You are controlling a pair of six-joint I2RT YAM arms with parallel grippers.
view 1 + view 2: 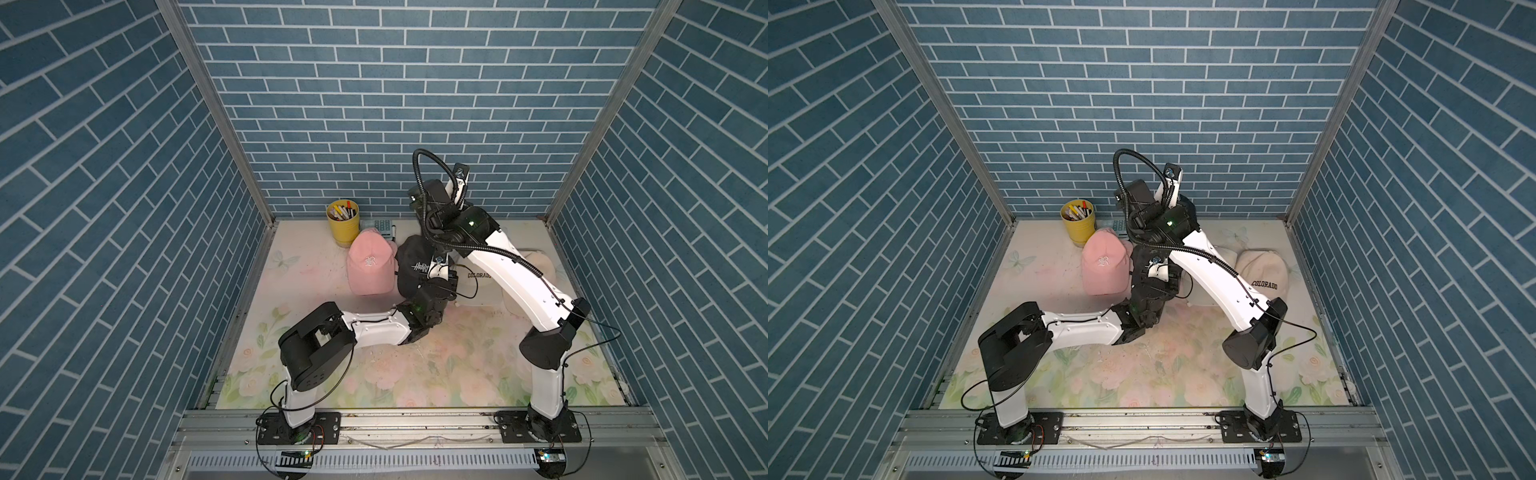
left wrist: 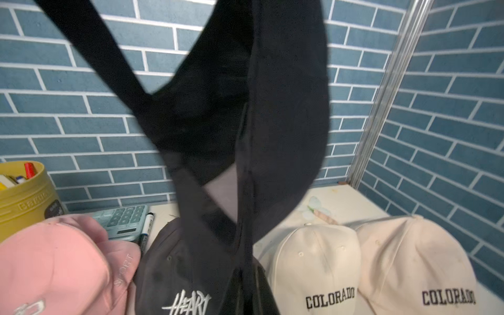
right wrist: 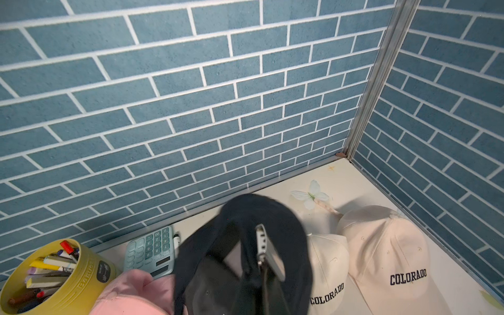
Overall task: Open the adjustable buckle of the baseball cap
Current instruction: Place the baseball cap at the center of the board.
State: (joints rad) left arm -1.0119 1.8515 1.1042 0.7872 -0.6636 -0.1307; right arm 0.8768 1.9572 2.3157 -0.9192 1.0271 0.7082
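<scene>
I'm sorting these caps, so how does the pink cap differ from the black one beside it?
The pink cap is light pink with a white R; the black cap carries white HEART lettering. The pink cap lies untouched on the table; the black HEART cap lies there too; another black cap is gripped, its metal buckle exposed. Both are baseball caps with white embroidery.

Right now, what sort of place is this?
Probably a mock-up robot test booth: brick-print wall panels in an aluminium frame, a floral table mat, left arm and right arm bolted to a rail.

Both cream caps (image 2: 316, 256) read COLORADO, resting black cap (image 2: 163, 270) HEART, pink cap (image 2: 54, 261) R, SPORT.
</scene>
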